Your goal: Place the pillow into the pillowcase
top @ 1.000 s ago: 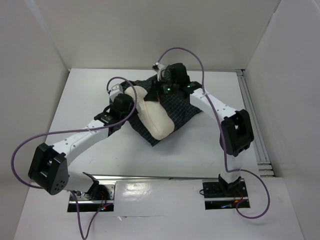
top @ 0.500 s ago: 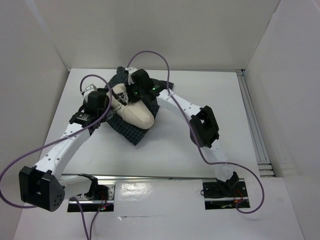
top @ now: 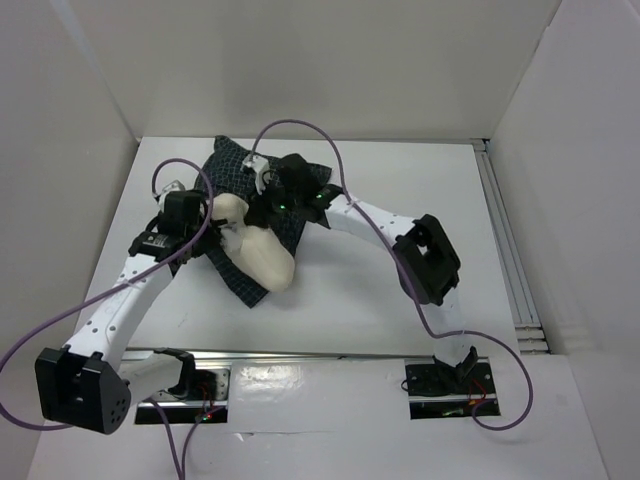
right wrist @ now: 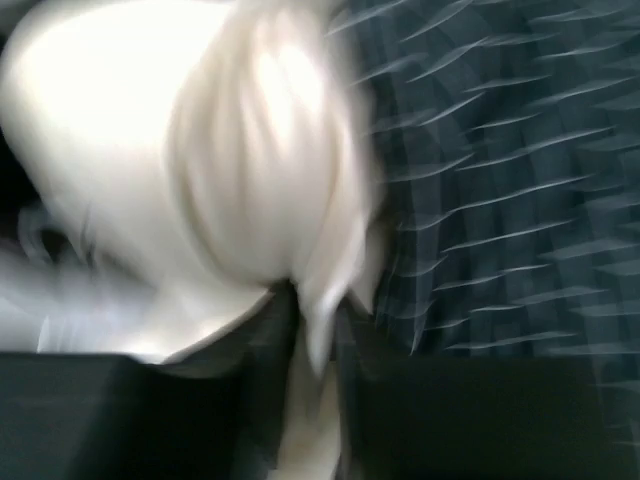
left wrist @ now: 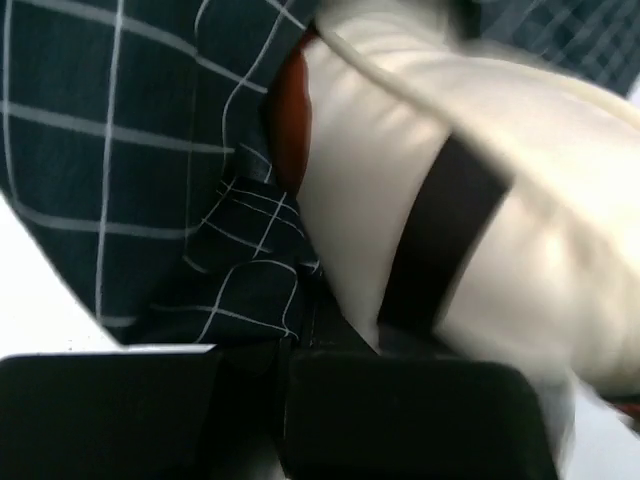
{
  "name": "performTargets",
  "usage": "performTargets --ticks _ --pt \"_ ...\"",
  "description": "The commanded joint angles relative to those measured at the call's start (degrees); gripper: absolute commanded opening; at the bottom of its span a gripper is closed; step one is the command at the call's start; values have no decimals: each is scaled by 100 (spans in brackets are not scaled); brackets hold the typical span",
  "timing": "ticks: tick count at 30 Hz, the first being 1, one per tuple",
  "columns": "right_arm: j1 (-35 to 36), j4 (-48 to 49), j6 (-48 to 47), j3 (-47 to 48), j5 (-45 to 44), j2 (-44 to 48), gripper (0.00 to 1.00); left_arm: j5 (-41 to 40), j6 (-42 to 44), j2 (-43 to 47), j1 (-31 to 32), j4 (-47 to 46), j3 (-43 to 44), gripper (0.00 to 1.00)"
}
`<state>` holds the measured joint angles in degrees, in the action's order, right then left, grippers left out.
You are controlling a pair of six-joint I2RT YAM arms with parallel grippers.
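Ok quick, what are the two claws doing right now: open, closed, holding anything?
Left gripper: closed; pillow and pillowcase crowd its fingers.
Right gripper: slightly open, the pillow between its fingers.

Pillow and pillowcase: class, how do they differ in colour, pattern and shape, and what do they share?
The pillow is plain cream; the pillowcase is dark with a white grid. The pillow is plump; the pillowcase lies limp and rumpled beneath it. Both are soft cloth.

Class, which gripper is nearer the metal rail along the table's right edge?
Right. The right gripper is at the pillow's right side, well left of the rail; the left gripper is farther left, at the pillow's other side.
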<state>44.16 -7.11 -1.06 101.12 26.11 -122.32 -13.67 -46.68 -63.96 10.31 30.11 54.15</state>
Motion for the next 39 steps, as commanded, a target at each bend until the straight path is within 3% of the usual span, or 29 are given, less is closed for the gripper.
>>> performTargets --ticks 1,7,13,14,16,17,21,29,32,33,35,36,39 --pt "-285 -811 -615 -945 1900 162 33 13 -114 411 -204 -1051 -26 0" --pt "-909 -555 -404 -1024 3574 831 62 66 -228 708 -424 -972 -387 0" --pt "-1366 -378 -430 -1402 2997 1631 69 285 -158 719 -678 -1226 -748 0" --pt "-1462 -309 -500 -1454 3197 1841 78 373 -88 719 -731 -1314 -826 0" --pt "-1734 -11 -353 -1656 3199 2019 87 549 1 561 -732 -1446 -889 0" --pt "-1736 234 -247 -1657 2981 2072 88 628 1 561 -784 -1446 -889 0" --pt "-1534 -80 -369 -1140 587 1347 96 769 114 411 -837 -1516 -889 0" --pt "-1481 79 -474 916 -1352 -993 100 989 343 244 -1013 -1569 -889 0" --pt "-1481 -105 -588 1830 -1424 -1855 100 1121 396 139 -1074 -1622 -941 0" --pt "-1481 -254 -649 1971 -1128 -2118 93 1121 448 139 -1127 -1622 -941 0" --pt "-1481 -255 -650 1895 -924 -2173 61 1183 502 86 -1197 -1675 -941 0" --pt "-1481 -107 -650 1720 -854 -2008 1 1183 502 86 -1198 -1675 -941 0" --pt "-1481 629 -571 386 -1054 -1419 0 1323 554 -46 -1259 -1806 -889 0"
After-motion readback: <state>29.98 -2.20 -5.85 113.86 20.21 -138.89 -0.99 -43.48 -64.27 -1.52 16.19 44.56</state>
